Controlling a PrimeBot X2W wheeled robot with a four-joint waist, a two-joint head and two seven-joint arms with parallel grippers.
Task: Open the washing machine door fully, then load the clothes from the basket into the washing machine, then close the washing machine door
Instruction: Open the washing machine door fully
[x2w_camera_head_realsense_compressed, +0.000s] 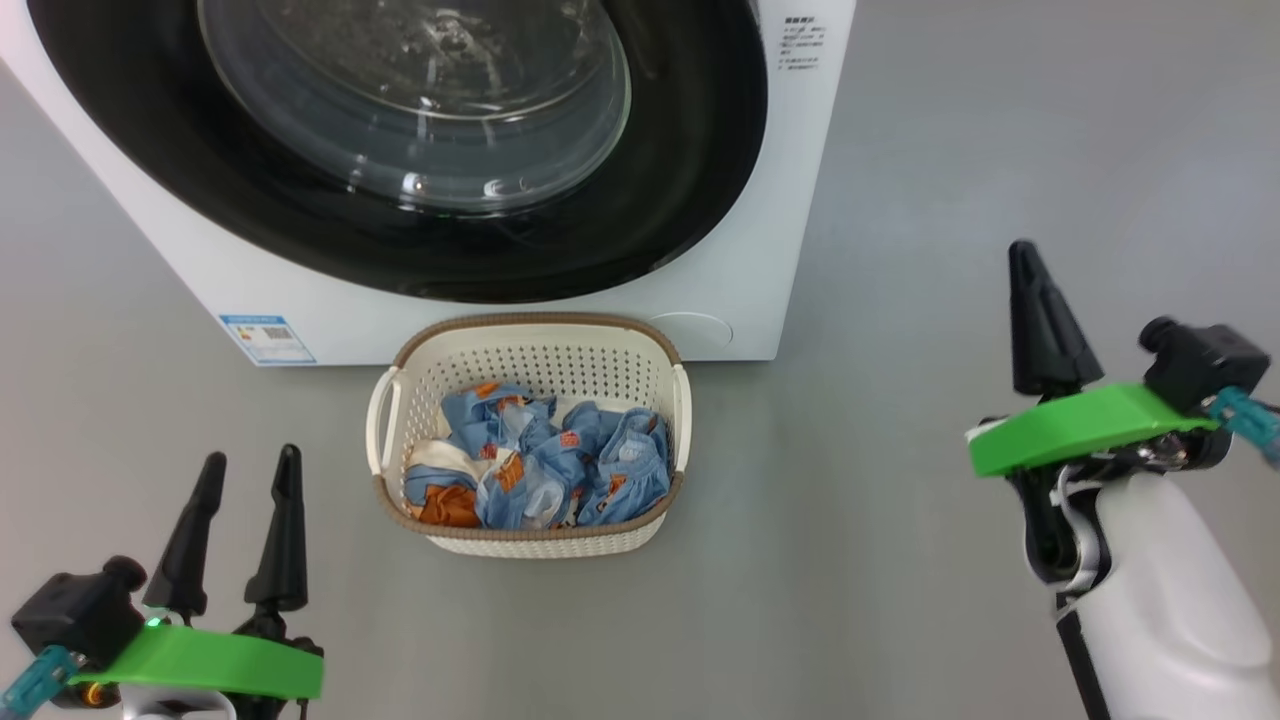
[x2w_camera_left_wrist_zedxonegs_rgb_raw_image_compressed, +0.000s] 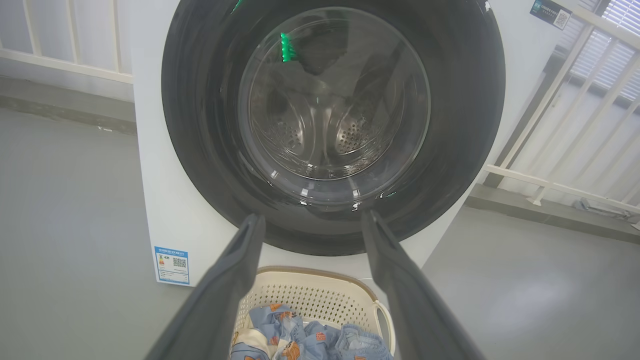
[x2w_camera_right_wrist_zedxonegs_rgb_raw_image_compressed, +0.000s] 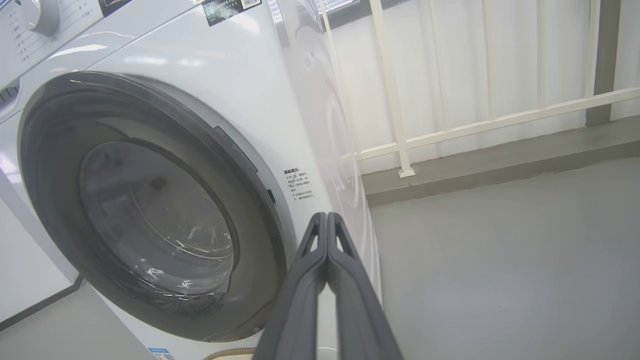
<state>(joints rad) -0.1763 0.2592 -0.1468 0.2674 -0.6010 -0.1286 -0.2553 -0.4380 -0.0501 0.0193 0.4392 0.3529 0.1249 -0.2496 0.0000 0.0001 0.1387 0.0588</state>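
**Door shut, basket full, both arms hovering**

The washing machine stands on the grey floor, a blue sticker low on its front. The washing machine door lies closed against it. The basket sits on the floor just in front of the machine, below the door, with the clothes heaped inside.

The right gripper is raised to the right of the basket, well apart from it. Its pale forearm slants up from the lower right, and its jaws are pressed together, empty, pointing at the machine's right front edge. The left gripper hangs low at the basket's left, its jaws spread wide and empty, aimed at the door.
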